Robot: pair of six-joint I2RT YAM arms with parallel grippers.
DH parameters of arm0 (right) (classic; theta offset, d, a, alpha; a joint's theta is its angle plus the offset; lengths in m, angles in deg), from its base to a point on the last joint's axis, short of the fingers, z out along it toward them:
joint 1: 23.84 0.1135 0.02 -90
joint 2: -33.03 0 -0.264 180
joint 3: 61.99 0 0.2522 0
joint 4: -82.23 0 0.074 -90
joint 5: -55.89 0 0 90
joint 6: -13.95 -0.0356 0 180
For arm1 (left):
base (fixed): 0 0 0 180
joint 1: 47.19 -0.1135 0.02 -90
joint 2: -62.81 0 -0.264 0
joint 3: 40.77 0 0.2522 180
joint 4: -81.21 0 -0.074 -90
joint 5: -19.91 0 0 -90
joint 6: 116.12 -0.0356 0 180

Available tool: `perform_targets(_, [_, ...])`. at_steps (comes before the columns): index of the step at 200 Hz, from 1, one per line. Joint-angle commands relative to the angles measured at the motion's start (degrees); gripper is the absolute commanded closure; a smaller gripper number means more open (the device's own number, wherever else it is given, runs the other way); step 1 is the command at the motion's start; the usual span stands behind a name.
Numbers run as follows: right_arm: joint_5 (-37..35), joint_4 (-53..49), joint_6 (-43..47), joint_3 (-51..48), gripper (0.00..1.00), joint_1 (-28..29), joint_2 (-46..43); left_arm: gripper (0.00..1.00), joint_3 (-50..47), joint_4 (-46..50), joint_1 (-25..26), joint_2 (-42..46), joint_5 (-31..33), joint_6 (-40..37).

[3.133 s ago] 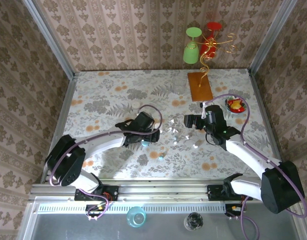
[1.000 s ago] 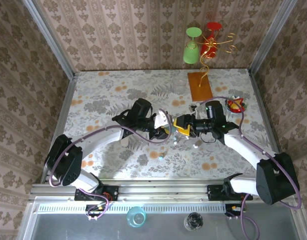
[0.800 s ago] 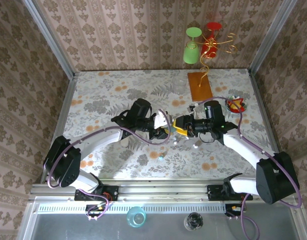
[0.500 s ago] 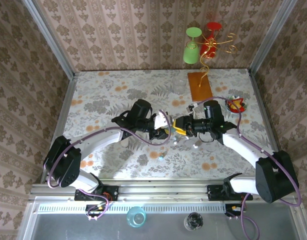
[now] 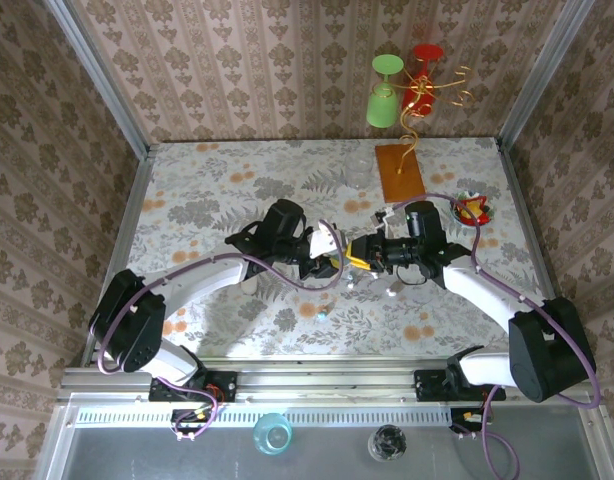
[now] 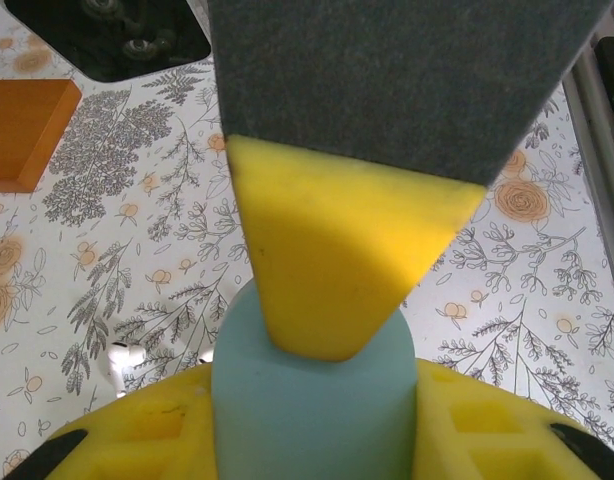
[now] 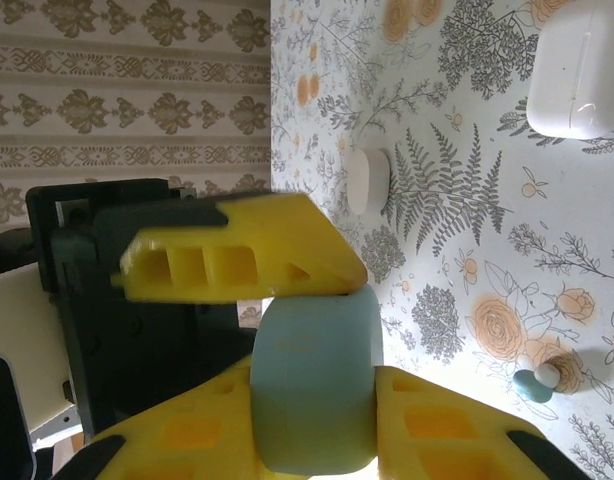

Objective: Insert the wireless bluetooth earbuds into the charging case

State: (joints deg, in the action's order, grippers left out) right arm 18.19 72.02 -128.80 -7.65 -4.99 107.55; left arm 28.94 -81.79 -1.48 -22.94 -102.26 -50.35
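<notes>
The teal pebble-shaped charging case [image 6: 312, 400] hangs above the middle of the table, held from both sides. My left gripper [image 6: 312, 425] is shut on it, its yellow fingers [image 6: 137, 430] pressing the case's flanks. My right gripper [image 7: 312, 425] is shut on the same case [image 7: 312, 385] from the opposite side, and one of its fingertips lies across the top. In the top view the two grippers [image 5: 332, 262] [image 5: 357, 254] meet nose to nose. A white earbud [image 6: 122, 358] lies on the table below. A small teal earbud [image 7: 535, 380] lies near the right edge of the right wrist view.
A white case [image 7: 577, 70] and a white oval piece [image 7: 369, 182] lie on the floral table. An orange block [image 5: 400, 172], a small bowl [image 5: 471, 209] and a stand with green and red glasses [image 5: 402, 85] sit at the back right.
My right gripper's jaws have narrowed onto the teal case, which the left gripper holds, and the left jaws have narrowed too. Both arms have moved closer together.
</notes>
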Motion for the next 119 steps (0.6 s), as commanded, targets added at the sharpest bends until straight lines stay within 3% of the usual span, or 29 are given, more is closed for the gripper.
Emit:
perform_targets(1, [0.6,2.3,-2.1,-0.2,0.79,-0.6,-0.3,0.48,-1.4,-6.9,-0.4,0.9,-0.9,2.8])
perform_targets(15, [1.0,6.1,-4.6,-1.4,0.81,-2.1,-0.9,0.40,-4.1,-12.5,-2.0,2.5,-2.9,7.0])
perform_targets(40, [2.6,15.6,-11.3,-3.4,0.83,-4.4,-1.9,0.16,-11.6,-30.0,-5.2,6.1,-5.1,15.5])
perform_targets(53, [3.1,20.2,-14.4,-4.2,0.83,-5.0,-2.4,0.09,-15.3,-39.4,-6.7,6.7,-6.7,19.3])
perform_targets(83, [4.7,34.7,-25.5,-5.5,0.84,-5.8,-0.4,0.02,-19.6,-55.1,-9.3,5.2,-8.5,25.3])
perform_targets(119, [3.0,55.0,-39.8,-7.2,0.89,-5.8,4.7,0.00,-22.4,-67.6,-10.0,2.1,-9.9,25.6])
